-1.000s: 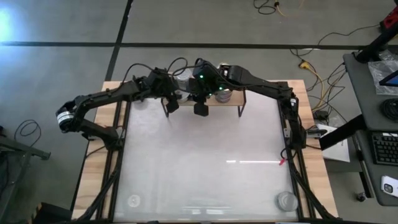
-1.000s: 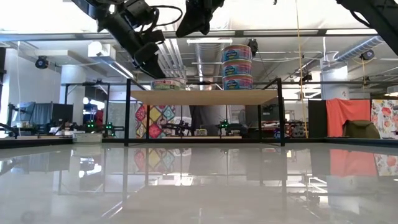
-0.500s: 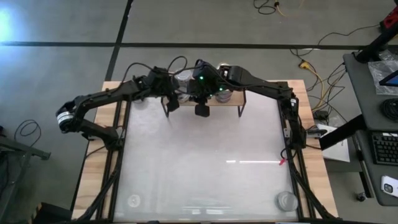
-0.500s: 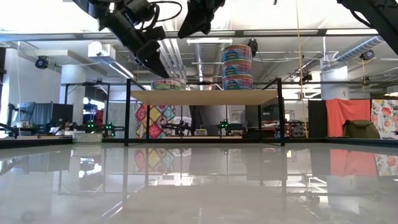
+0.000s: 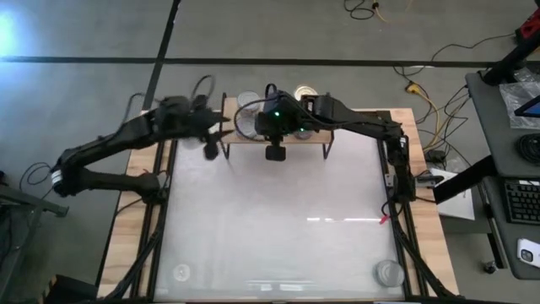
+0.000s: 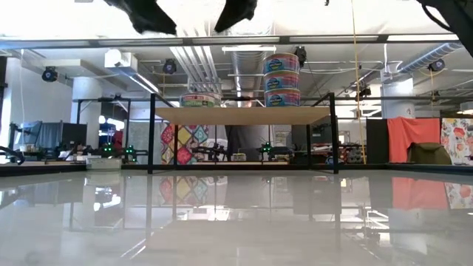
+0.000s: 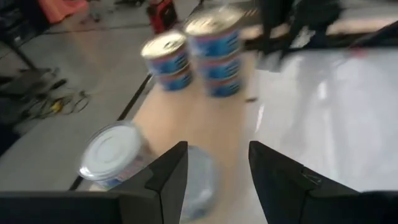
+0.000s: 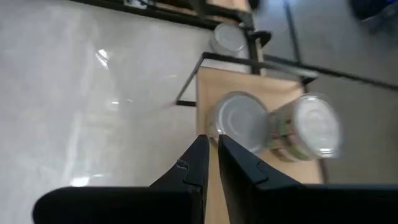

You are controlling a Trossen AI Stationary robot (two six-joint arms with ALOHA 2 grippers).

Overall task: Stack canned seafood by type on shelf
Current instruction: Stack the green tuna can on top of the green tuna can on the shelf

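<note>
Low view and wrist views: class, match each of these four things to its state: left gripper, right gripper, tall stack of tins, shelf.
Column one:
1. left gripper
2. right gripper
3. tall stack of tins
4. shelf

Column two:
A. fingers shut
B. three high, standing on the shelf
C. fingers apart
D. light wood top on thin black legs

Pairs: 1-C, 2-A, 3-B, 4-D

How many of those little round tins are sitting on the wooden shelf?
4 in the low view: three round metal tins stacked on the light wood shelf, one lone tin left of them. Others may be hidden behind.
</note>
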